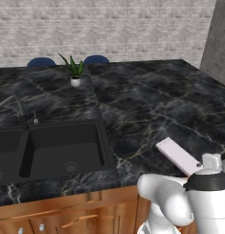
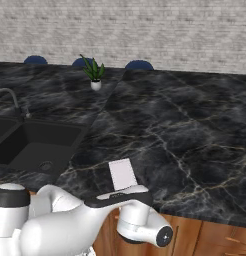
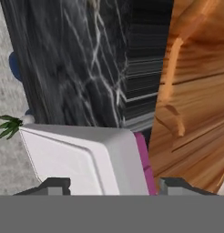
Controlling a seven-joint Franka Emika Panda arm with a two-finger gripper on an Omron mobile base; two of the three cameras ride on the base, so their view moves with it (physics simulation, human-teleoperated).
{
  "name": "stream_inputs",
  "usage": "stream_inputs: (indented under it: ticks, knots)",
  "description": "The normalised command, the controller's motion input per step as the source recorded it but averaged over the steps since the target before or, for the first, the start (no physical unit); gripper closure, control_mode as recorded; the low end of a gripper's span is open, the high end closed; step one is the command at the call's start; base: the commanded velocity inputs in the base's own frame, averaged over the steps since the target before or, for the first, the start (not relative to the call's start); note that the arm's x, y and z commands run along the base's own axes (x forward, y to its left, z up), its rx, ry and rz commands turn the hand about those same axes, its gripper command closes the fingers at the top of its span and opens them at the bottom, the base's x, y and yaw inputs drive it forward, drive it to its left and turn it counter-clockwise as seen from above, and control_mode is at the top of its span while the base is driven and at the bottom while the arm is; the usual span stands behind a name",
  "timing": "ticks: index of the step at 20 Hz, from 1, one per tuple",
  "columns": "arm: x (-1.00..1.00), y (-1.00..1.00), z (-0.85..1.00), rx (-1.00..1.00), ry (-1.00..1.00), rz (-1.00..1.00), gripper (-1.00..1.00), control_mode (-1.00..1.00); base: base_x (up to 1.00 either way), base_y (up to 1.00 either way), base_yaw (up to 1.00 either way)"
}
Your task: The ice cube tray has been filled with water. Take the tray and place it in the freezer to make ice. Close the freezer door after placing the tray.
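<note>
Ice cube tray at the counter's front edge, fingers on either side

Ice cube tray (image 1: 179,155) is held tilted in the gripper above the black marble counter (image 1: 146,105), at its front edge and right of the black sink (image 1: 59,148). From the right base camera its pale top (image 2: 122,173) sits just beyond the white arm. In the hand view the tray (image 3: 82,159) looms close, magenta underside showing, and the gripper (image 3: 114,185) has its two dark tips spread wide, one on each side of the slab. A small potted plant (image 1: 75,71) stands far back. Wooden cabinets (image 1: 64,217) run below the counter.
</note>
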Motion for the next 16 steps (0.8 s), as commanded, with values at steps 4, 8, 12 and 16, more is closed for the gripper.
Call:
stream_inputs:
  ticks: [4, 8, 12, 16]
  knots:
    - [0.14, 0.00, 0.00, 0.00, 0.00, 0.00, 1.00, -1.00, 0.00, 0.00, 0.00]
    - [-0.09, 0.00, 0.15, 0.00, 0.00, 0.00, 1.00, -1.00, 0.00, 0.00, 0.00]
    - [-0.26, 0.01, 0.48, 0.00, 0.00, 0.00, 1.00, -1.00, 0.00, 0.00, 0.00]
    - [-0.27, 0.02, 0.60, 0.00, -0.02, 0.01, 1.00, -1.00, 0.00, 0.00, 0.00]
